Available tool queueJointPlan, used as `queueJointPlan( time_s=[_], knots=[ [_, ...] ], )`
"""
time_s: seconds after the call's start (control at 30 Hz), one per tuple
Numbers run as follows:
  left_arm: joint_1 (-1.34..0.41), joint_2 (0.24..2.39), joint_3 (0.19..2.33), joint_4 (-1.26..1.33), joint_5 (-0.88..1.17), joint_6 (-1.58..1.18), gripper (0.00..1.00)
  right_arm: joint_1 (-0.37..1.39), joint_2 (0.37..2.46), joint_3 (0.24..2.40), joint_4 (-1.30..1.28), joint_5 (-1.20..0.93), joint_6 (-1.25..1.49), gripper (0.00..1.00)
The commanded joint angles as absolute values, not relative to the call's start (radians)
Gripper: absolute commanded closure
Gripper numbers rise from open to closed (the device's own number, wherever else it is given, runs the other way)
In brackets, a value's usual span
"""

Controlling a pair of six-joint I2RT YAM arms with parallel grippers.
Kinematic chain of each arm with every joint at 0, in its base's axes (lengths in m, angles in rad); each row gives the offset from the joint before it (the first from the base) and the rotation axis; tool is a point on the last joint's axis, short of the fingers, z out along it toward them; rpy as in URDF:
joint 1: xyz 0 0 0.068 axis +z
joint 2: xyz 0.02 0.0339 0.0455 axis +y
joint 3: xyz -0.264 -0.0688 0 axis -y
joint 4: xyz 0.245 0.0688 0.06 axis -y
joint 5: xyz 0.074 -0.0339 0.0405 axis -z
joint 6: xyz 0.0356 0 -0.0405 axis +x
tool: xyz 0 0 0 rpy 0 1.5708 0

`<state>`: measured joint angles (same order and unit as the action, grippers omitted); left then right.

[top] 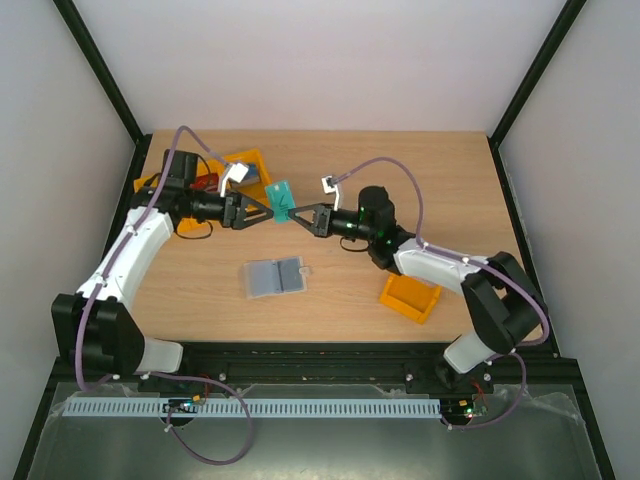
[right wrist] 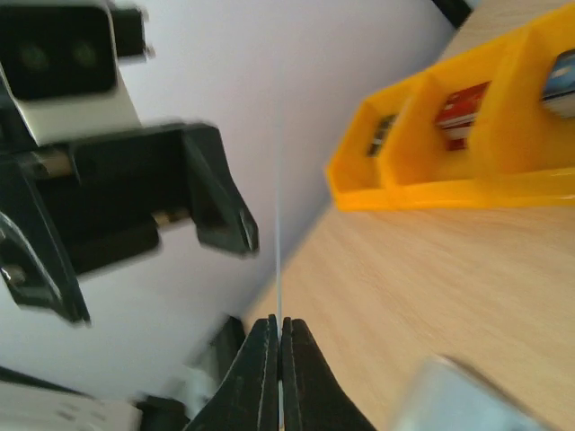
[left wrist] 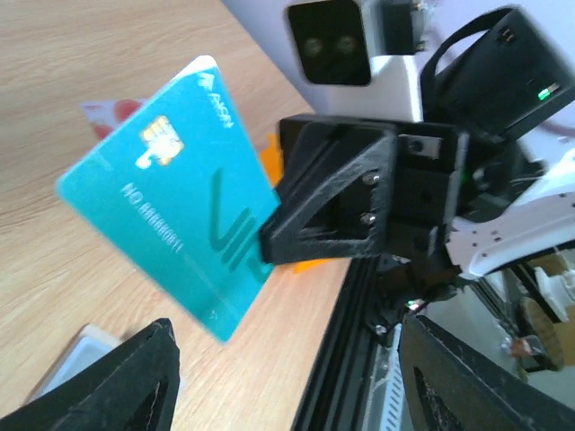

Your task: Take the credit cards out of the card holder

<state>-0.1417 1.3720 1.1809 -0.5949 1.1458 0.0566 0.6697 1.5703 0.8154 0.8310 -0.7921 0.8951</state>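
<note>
Teal-green card (left wrist: 171,215): held in the air over the far middle of the worktop (top: 420,170), tilted, between the two arms.
Card look: thin, with rounded corners; a gold chip patch towards one end, a row of pale print along its length, large darker letters beside that, and a small white mark at the top corner.
Card seen edge-on: only a fine pale line (right wrist: 278,224) in the right wrist view.
Right fingers (right wrist: 260,368): pressed together on one edge of the teal-green card.
Left fingers (left wrist: 117,382): spread wide, just left of the card, holding nothing; contact with the card cannot be told.
Card holder (top: 274,277): flat on the worktop, nearer than the raised card and apart from both arms; opened out, bluish-grey sleeves facing up, small tab at its right edge.
Orange-yellow bin (right wrist: 431,193): far left of the worktop, divided into compartments, a red item (right wrist: 463,108) in one.
Second orange-yellow bin (top: 400,305): near right, beside the right arm.
</note>
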Motion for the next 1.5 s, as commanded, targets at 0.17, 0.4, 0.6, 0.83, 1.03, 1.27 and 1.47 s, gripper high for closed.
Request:
queueJointPlan(
  time_s=[0.17,0.4,0.6,0.83,1.03,1.27,1.47],
  knots=[
    [-0.138,1.365,1.298,-1.015,1.06,0.701,0.25,0.661,1.385,1.062,-0.23,-0.889,0.048,0.98],
    [-0.219,1.378,1.332,-1.017,1.008,0.718,0.3,0.724,1.38,1.141,-0.397,-0.877,-0.064,0.98],
    [-0.292,1.393,1.335,-1.125,1.045,0.814,0.6,0.735,1.365,1.169,-0.408,-0.852,-0.077,0.98],
    [-0.318,1.373,1.317,-1.105,1.039,0.784,0.97,0.736,1.34,1.171,-0.369,-0.893,-0.069,0.98],
    [-0.281,1.354,1.331,-0.989,1.088,0.623,0.98,0.732,1.267,1.019,-0.06,-0.791,0.155,0.46],
    [-0.244,1.35,1.365,-0.877,1.184,0.443,0.98,0.732,1.288,0.783,0.636,-0.718,0.64,0.43],
    [-0.237,1.35,1.354,-0.835,1.215,0.379,0.98,0.732,1.339,0.756,0.836,-0.748,0.764,0.77]
  ],
)
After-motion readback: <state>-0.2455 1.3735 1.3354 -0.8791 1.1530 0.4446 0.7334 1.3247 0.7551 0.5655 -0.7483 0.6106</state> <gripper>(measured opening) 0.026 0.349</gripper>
